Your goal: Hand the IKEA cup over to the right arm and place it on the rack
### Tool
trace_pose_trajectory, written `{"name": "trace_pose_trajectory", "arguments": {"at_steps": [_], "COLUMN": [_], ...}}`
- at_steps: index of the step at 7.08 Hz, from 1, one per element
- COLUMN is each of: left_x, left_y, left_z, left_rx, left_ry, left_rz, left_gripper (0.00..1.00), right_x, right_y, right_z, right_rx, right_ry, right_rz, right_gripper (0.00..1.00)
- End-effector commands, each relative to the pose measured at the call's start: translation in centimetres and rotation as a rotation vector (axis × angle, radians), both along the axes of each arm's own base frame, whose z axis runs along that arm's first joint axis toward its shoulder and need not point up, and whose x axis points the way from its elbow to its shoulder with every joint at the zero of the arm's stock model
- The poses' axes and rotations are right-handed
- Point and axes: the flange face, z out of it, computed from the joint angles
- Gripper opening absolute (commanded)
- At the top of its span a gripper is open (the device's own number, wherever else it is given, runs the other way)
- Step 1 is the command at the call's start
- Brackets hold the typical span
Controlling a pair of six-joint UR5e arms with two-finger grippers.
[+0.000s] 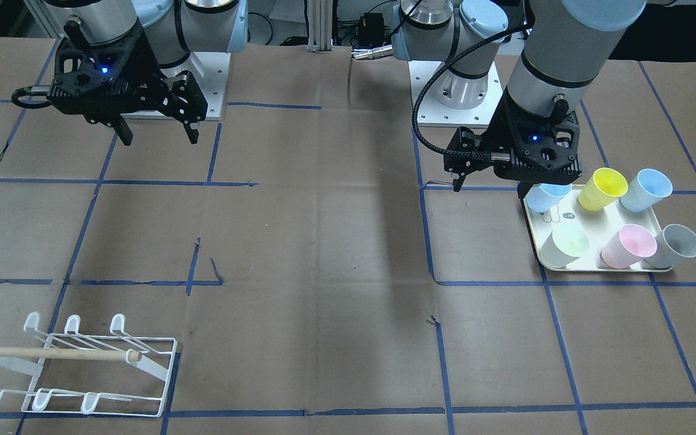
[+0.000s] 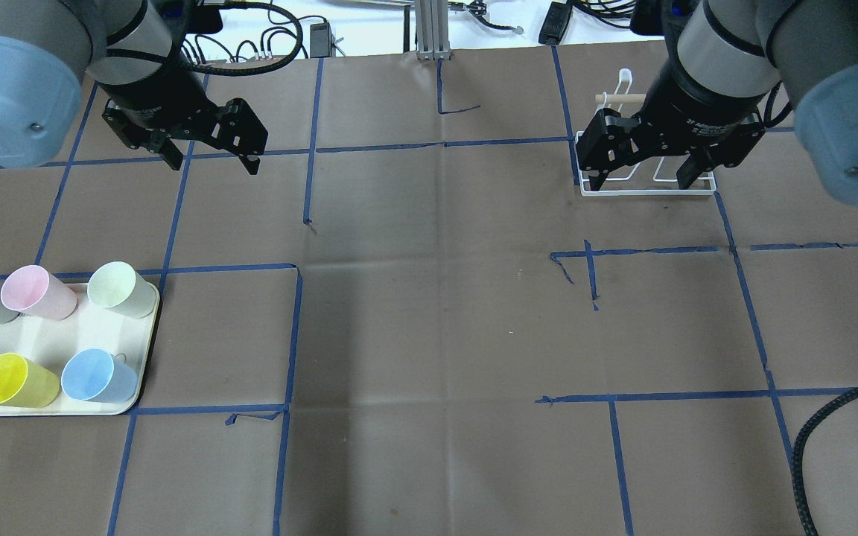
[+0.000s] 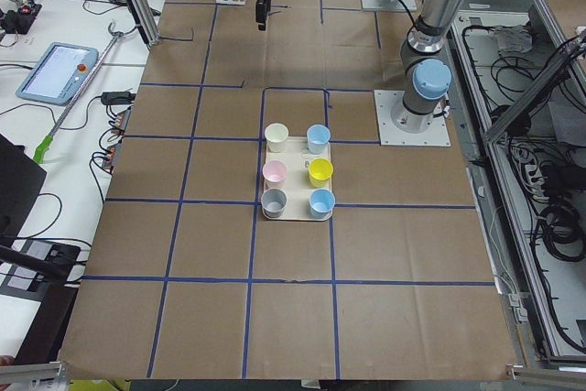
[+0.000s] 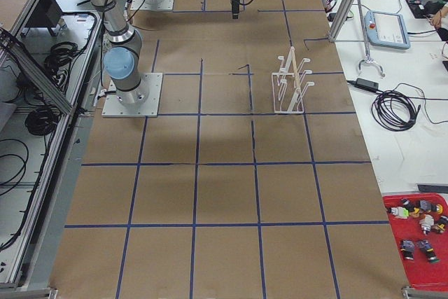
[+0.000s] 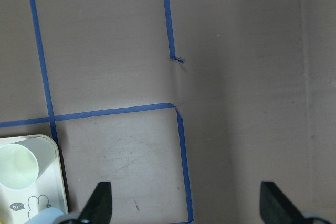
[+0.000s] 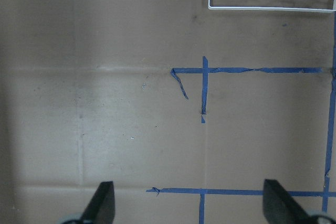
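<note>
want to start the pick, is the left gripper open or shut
Open. In the overhead and wrist views, the left gripper has its fingers spread wide apart, with nothing held between them.

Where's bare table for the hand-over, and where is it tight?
The wide middle of the table, between the tray and the rack, is bare, as is the stretch on the robot's side of the rack. Crowded: the tray, packed with six cups standing close together.
</note>
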Motion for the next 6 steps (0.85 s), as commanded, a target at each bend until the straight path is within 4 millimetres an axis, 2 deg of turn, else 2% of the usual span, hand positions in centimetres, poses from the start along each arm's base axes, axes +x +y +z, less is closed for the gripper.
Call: {"name": "trace_pose_trajectory", "arguments": {"at_steps": [1, 2, 3, 4, 6], "left_x": [0.3, 0.8, 1.8, 3.9, 8.8], "left_y": [0.1, 0.1, 0.5, 0.9, 0.7], "left_z": [0.0, -0.3, -1.4, -2.9, -3.5], "left_rx": [-0.001, 0.007, 0.021, 0.047, 0.044], "left_ry": [-0.006, -0.009, -0.007, -0.004, -0.005], "left_rz": [-0.010, -0.018, -0.012, 0.006, 0.014], "left_gripper": [1.00, 1.00, 1.00, 1.00, 1.00], "right_x": [0.0, 0.0, 0.0, 0.0, 0.0], "right_y": [0.0, 0.0, 0.0, 0.0, 0.0], "right_z": [0.0, 0.0, 0.0, 0.0, 0.0], "right_rx": [0.000, 0.000, 0.000, 0.000, 0.000], "right_ry": [0.000, 0.000, 0.000, 0.000, -0.002], "right_rz": [0.000, 0.000, 0.000, -0.001, -0.001], "right_gripper": [1.00, 1.00, 1.00, 1.00, 1.00]}}
